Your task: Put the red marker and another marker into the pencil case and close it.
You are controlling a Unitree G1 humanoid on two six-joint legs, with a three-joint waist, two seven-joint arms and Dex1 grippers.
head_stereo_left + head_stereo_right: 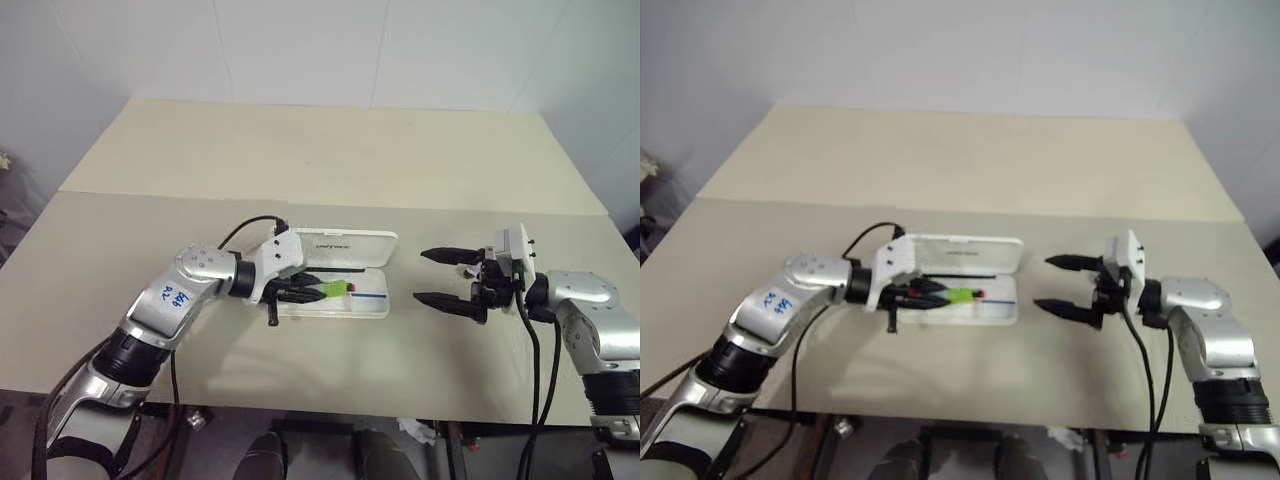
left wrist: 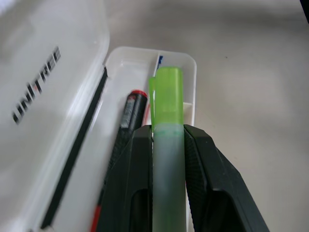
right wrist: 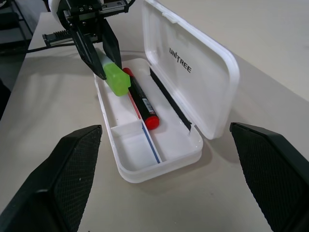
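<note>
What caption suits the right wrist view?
Left gripper holds the green marker over the open pencil case, red marker already inside.

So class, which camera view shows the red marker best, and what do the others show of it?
The right wrist view: the red marker lies whole in the open pencil case, barrel and label clear. The left wrist view shows it partly behind the left gripper; in the eye views it is too small to make out.
</note>
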